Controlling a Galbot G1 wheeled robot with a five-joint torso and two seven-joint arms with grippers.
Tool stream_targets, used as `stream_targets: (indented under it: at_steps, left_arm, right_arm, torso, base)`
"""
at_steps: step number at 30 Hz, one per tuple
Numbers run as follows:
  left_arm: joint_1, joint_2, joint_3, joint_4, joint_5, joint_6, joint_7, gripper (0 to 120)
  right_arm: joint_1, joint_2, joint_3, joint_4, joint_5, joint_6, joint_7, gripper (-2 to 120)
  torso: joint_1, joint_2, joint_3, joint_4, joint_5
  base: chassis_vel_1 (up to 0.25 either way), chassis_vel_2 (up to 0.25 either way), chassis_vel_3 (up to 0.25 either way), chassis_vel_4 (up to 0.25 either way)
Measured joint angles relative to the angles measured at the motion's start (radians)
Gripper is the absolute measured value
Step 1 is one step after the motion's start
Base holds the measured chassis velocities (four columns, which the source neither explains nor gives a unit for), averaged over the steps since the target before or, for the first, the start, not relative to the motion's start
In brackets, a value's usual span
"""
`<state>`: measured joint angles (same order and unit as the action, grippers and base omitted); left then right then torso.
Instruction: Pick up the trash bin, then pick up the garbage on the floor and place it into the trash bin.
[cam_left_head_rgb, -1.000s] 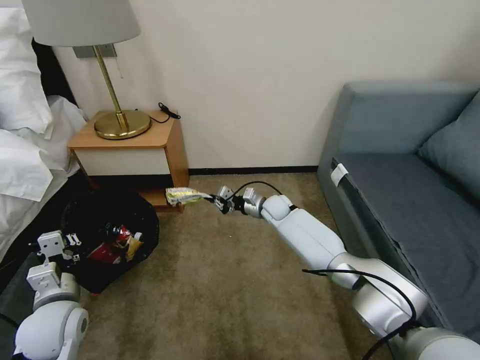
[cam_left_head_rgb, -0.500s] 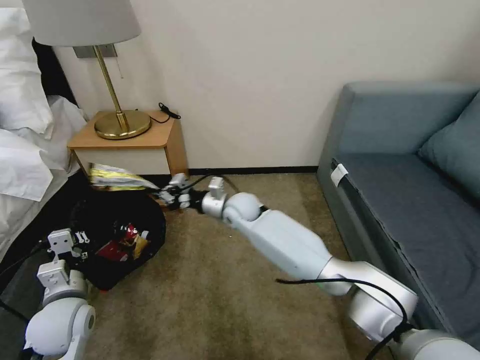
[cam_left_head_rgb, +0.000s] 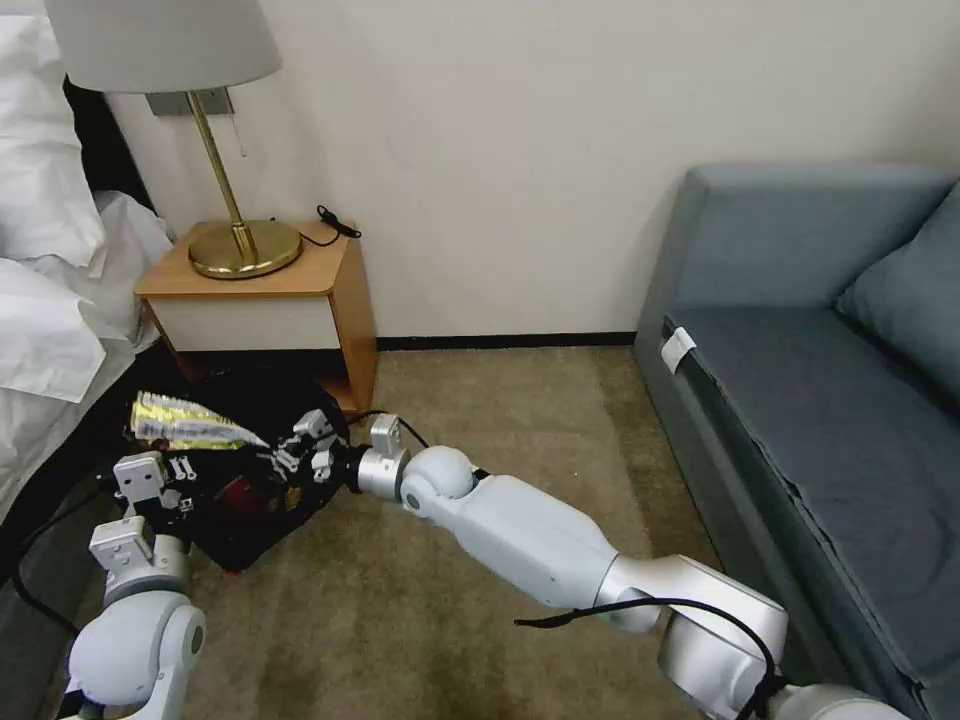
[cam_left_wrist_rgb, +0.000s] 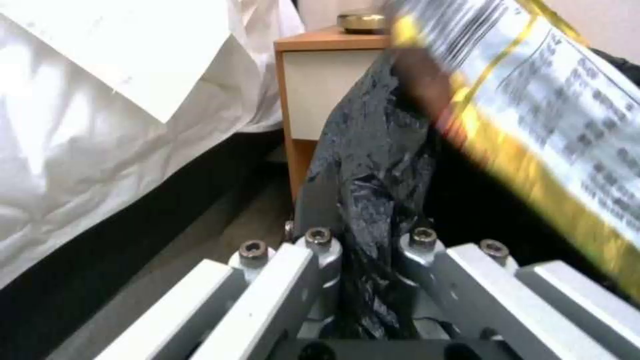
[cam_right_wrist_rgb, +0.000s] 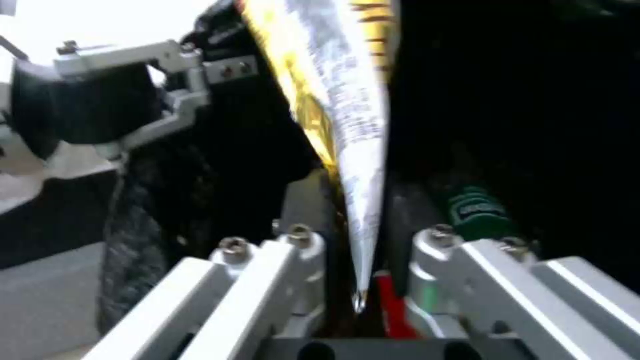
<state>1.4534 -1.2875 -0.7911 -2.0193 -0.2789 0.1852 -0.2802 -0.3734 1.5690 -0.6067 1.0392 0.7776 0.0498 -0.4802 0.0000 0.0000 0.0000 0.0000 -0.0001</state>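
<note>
The right tool (cam_left_head_rgb: 285, 455) reaches across the carpet (cam_left_head_rgb: 480, 560) to the trash bin (cam_left_head_rgb: 250, 535), its fingers opening around one end of the yellow-silver snack wrapper (cam_left_head_rgb: 185, 424). The wrapper sticks out level from the tool and hangs over the bin's open mouth, above the black bag (cam_left_head_rgb: 290, 395) that lines it. In the right wrist view the wrapper (cam_right_wrist_rgb: 347, 125) runs straight out from between the two fingers, loose at its near end, with the dark inside of the bin behind it. A green-labelled bottle (cam_right_wrist_rgb: 477, 210) lies down in the bin beside the tool, and something red shows low between the fingers, probably another piece of litter, though it is too hidden to name.

The left tool (cam_left_head_rgb: 165, 480) sits at the bin's near-left rim. In the left wrist view its fingers are closed on a fold of the black bag (cam_left_wrist_rgb: 373, 200), which rises crinkled between them, so the bin is held by its liner edge. The wrapper (cam_left_wrist_rgb: 547, 115) crosses above that grip.

The bin stands just in front of the wooden nightstand (cam_left_head_rgb: 270, 290), beside the bed (cam_left_head_rgb: 50, 300).
</note>
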Motion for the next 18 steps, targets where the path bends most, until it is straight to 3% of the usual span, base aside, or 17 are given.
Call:
stream_targets:
  at_steps: [18]
  left_arm:
    - [0.004,0.002,-0.017,0.012,-0.021,-0.003,-0.021,4]
  right_arm:
    - [-0.002,-0.064,0.03,-0.014,-0.11,0.021,0.002,82]
  torso:
    - [0.0,0.0,0.0,0.0,0.0002]
  base:
    - [0.0,0.0,0.0,0.0]
